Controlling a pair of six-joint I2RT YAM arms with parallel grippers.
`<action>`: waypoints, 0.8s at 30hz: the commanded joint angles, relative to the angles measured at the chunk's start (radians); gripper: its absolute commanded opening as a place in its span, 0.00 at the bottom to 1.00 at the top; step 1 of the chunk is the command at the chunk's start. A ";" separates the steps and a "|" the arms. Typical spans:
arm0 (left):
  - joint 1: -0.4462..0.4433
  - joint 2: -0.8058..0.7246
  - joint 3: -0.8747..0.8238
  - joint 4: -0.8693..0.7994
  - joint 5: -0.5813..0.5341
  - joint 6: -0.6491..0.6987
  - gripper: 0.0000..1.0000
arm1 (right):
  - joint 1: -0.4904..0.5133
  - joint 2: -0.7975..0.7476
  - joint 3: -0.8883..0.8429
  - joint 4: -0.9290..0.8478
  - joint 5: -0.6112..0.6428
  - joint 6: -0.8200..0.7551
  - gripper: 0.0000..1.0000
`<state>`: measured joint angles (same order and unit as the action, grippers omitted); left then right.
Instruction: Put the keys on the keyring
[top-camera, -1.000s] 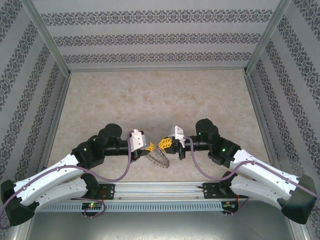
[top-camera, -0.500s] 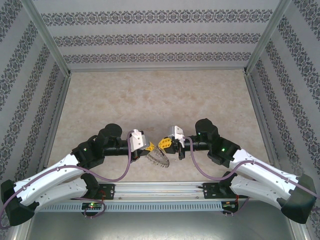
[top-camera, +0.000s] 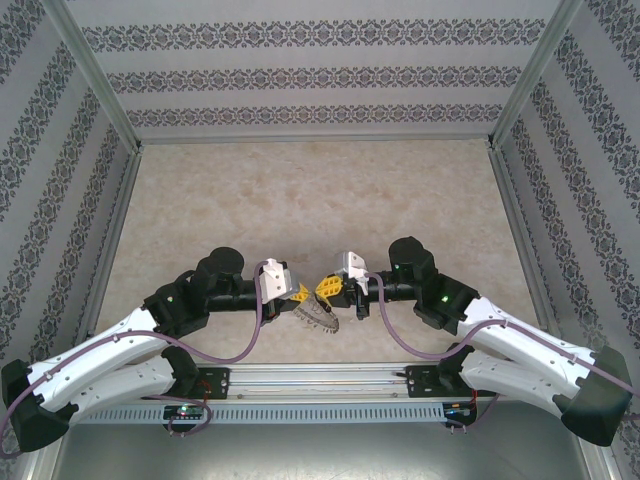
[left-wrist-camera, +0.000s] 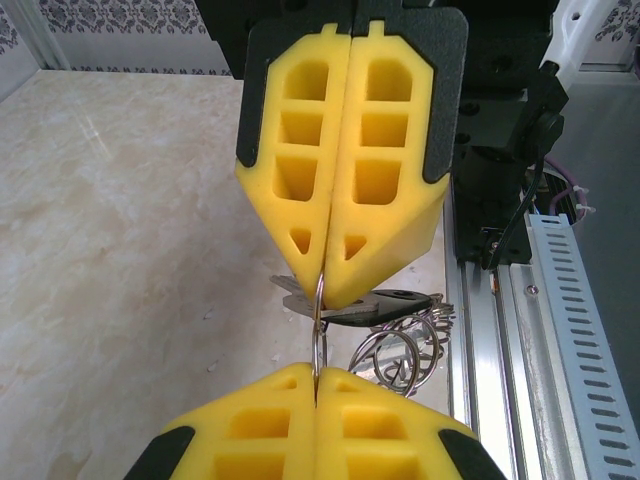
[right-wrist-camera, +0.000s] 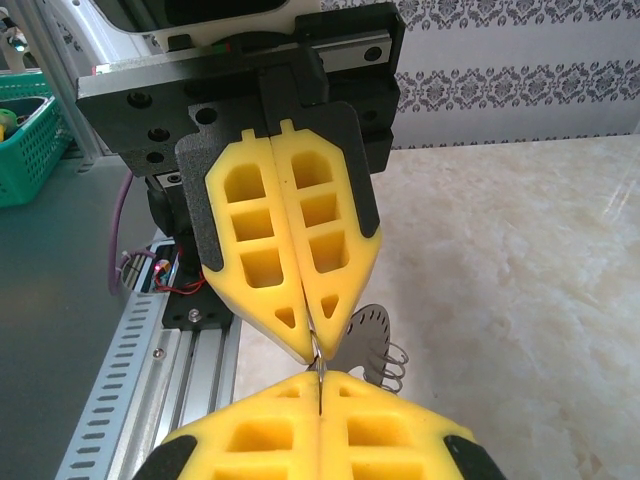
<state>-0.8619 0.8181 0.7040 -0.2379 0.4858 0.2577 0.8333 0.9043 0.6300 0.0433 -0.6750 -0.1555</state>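
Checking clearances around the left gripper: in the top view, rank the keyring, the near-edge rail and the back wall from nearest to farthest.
1. keyring, pinched at the tips of the left gripper.
2. rail, on the near side by the arm bases.
3. back wall, far across the table.

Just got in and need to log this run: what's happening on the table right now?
The left end effector and right end effector meet tip to tip near the front edge of the table. Each is shut on a thin wire loop of the keyring. The key lies across that loop beside the right end effector. I cannot tell whether it is threaded on.
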 joint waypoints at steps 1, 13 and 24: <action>0.004 -0.012 0.013 0.071 0.023 0.021 0.00 | -0.006 -0.013 -0.004 0.035 -0.006 0.009 0.00; 0.004 -0.013 0.012 0.071 0.024 0.023 0.00 | -0.006 0.006 0.006 0.023 0.025 0.020 0.00; 0.003 0.005 0.024 0.051 0.020 0.037 0.00 | -0.023 0.046 0.035 -0.009 0.058 0.090 0.00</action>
<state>-0.8616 0.8238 0.7040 -0.2382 0.4698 0.2668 0.8265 0.9283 0.6331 0.0383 -0.6521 -0.1089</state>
